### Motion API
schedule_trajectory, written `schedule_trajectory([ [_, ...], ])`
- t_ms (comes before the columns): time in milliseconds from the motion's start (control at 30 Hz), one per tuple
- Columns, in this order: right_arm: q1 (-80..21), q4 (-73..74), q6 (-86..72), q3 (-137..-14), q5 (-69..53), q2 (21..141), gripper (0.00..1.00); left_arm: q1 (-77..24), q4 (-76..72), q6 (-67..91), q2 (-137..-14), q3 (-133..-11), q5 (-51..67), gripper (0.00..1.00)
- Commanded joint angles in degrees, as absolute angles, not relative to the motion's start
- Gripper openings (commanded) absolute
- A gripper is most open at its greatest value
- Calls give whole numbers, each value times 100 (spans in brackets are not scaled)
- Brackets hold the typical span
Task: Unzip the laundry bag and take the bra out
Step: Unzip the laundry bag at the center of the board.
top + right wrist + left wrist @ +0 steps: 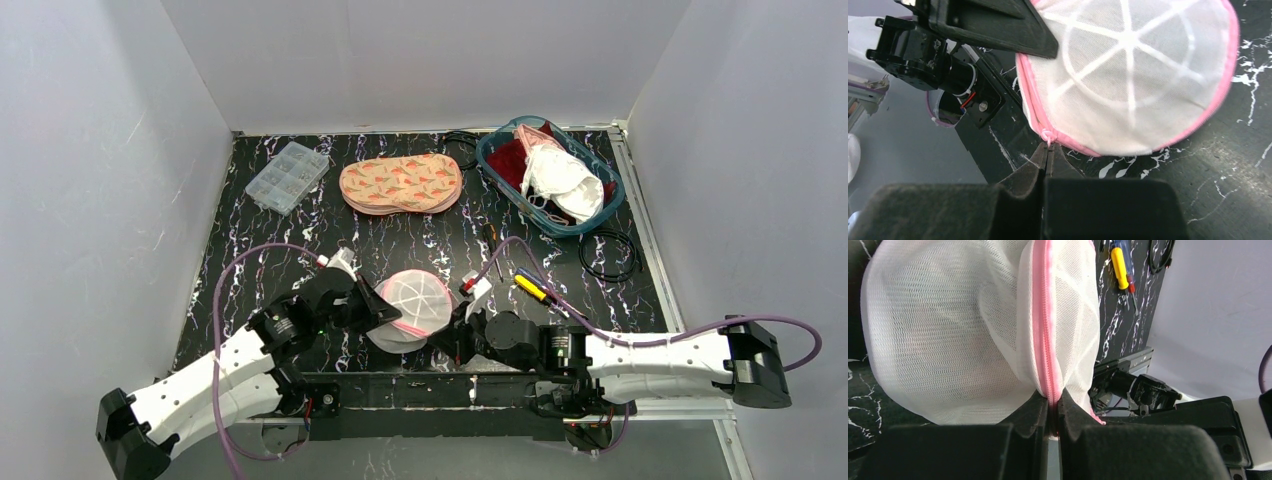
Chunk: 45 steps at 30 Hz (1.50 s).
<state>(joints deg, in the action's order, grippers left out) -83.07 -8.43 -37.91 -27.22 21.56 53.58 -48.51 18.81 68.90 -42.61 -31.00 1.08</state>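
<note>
A round white mesh laundry bag (pixel 413 303) with a pink zipper sits near the table's front edge between my two grippers. My left gripper (pixel 1053 407) is shut on the bag's pink zipper seam (pixel 1044 325) at its left side. My right gripper (pixel 1048 148) is shut on the small pink zipper pull (pixel 1048 135) at the bag's (pixel 1128 75) lower edge. The zipper looks closed. The bra inside is hidden by the mesh.
A teal basket (pixel 610 205) of red and white garments stands at the back right. A patterned pink pad (pixel 400 183) and a clear parts box (pixel 287 176) lie at the back. A yellow screwdriver (pixel 531 287) and black cable loop (pixel 610 255) lie to the right.
</note>
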Motion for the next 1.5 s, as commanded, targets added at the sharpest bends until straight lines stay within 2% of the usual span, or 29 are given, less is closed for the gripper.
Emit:
schedule_trajectory([
  [0,-8337,-471,-3744,-2961,2552,5040,1,-4816,2586,6940,-3900,-3232,-714,0],
  [233,-8334,-181,-3624,-3076,2918,4819,1,-4812,2573,6989,-3736,-3238,-702,2],
  [367,-8333,-145,-3616,-3094,2892,4855,1,-4813,2411,6964,-3692,-3112,-462,46],
  [467,-8337,-214,-3671,-3068,2846,4893,1,-4811,2385,6977,-3633,-3090,-215,72],
  [567,-8337,-334,-3674,-3086,2727,4955,1,-4814,2336,6947,-3620,-3123,-12,78],
  [700,-8340,-408,-3660,-3181,2561,5101,1,-4815,2261,6786,-3778,-3226,164,79],
  [867,-8333,-387,-3601,-3342,2387,5210,1,-4809,2328,6670,-4215,-3396,-185,72],
  [1000,-8334,-231,-3547,-3435,2366,5197,1,-4814,2487,6737,-4360,-3430,-595,60],
  [1067,-8338,-164,-3531,-3441,2359,5171,1,-4808,2473,6738,-4346,-3417,-709,49],
  [1133,-8334,-126,-3529,-3424,2346,5153,1,-4808,2567,6806,-4326,-3438,-846,25],
  [1233,-8336,-70,-3524,-3406,2363,5151,1,-4810,2803,6867,-4300,-3491,-985,3],
  [1267,-8339,-50,-3524,-3402,2371,5146,1,-4815,2854,6878,-4279,-3496,-1010,0],
  [1467,-8338,124,-3596,-3366,2571,5078,1,-4808,3040,6994,-4066,-3438,-1189,0],
])
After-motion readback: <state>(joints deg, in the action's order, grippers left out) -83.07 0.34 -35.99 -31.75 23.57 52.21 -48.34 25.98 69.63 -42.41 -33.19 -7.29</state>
